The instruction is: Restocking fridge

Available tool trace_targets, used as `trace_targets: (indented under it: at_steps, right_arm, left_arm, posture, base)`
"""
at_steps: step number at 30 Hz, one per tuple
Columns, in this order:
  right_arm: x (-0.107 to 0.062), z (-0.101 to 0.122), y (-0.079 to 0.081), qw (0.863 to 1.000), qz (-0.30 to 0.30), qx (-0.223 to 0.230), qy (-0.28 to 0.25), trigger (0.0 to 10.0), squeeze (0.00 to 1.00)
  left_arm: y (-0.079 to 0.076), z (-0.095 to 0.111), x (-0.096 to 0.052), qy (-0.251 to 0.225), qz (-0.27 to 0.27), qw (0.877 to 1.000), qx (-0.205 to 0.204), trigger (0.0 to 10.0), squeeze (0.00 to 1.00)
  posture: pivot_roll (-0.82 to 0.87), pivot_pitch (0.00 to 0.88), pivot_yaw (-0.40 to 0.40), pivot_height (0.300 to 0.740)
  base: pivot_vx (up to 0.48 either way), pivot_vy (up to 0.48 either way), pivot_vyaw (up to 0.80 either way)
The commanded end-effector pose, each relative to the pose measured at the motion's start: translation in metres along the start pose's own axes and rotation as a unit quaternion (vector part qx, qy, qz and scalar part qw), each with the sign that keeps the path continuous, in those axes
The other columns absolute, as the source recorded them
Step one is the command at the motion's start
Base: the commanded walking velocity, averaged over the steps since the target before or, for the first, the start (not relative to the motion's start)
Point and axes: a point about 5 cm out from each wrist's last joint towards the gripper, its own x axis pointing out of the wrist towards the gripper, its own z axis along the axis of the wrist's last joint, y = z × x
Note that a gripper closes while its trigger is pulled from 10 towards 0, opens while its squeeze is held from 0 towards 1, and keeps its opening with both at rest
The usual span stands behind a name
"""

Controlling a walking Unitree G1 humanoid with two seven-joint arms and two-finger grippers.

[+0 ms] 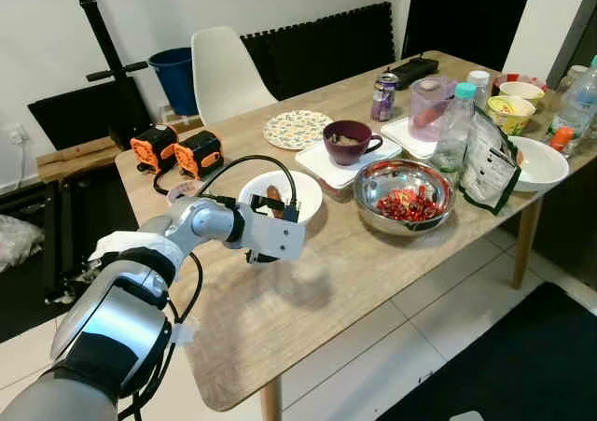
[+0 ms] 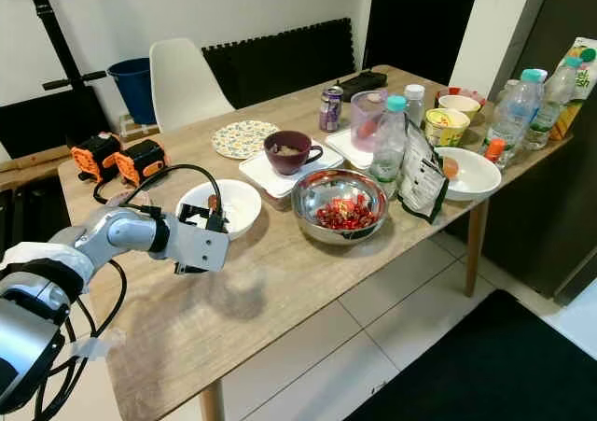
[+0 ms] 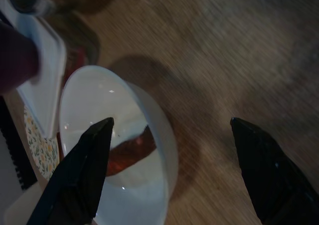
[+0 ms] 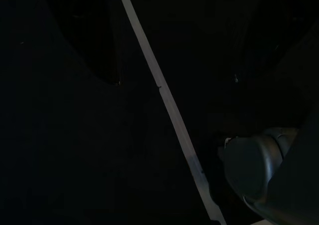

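My left gripper (image 1: 256, 256) hangs open just above the wooden table (image 1: 308, 300), at the near side of a white bowl (image 1: 297, 195). In the left wrist view the two black fingers (image 3: 75, 180) stand wide apart; one lies over the bowl (image 3: 94, 105), the other over bare wood. A reddish-brown piece of food (image 3: 130, 150) lies in the bowl. Nothing is between the fingers. Further right stand a steel bowl (image 1: 373, 175) of red pieces, a purple mug (image 1: 347, 143), a water bottle (image 1: 455, 127) and a soda can (image 1: 383, 97). My right gripper (image 4: 177, 80) hangs open in the dark over the floor.
Two orange tools (image 1: 177, 148) sit at the table's far left corner, a white chair (image 1: 224, 71) behind them. Cups, bottles, a snack bag (image 1: 487, 164) and another white bowl (image 1: 541, 164) crowd the right end. Bare wood lies in front of my left gripper.
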Motion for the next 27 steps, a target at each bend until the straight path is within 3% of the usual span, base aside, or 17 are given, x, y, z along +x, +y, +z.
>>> trace_targets:
  at_steps: [1, 9, 18, 27]
  right_arm:
    - [0.000, -0.002, 0.003, 1.000, 0.002, 0.005, 0.001, 10.0, 0.00]
    - [-0.001, -0.010, 0.005, 1.000, 0.002, 0.011, 0.008, 10.0, 0.00]
    - [-0.001, -0.015, 0.007, 1.000, 0.000, 0.021, 0.012, 10.0, 0.00]
    - [-0.002, -0.019, 0.006, 1.000, -0.003, 0.025, 0.016, 10.0, 0.00]
  left_arm:
    - [0.000, 0.001, 0.003, 0.011, -0.012, 1.000, 0.004, 10.0, 0.00]
    - [0.001, -0.005, 0.009, 0.065, -0.039, 0.997, -0.009, 10.0, 0.00]
    - [0.008, -0.009, 0.008, 0.092, -0.011, 0.995, -0.040, 10.0, 0.00]
    - [-0.002, -0.011, 0.014, 0.116, -0.050, 0.991, -0.033, 9.9, 0.00]
  posture:
    - [-0.10, 0.021, 0.071, 0.740]
    - [-0.12, 0.034, 0.086, 0.740]
    - [-0.14, 0.045, 0.104, 0.740]
    - [-0.16, 0.050, 0.109, 0.740]
  base:
    - [0.000, 0.000, 0.00]
    - [0.000, 0.000, 0.00]
    - [0.000, 0.000, 0.00]
    - [0.000, 0.000, 0.00]
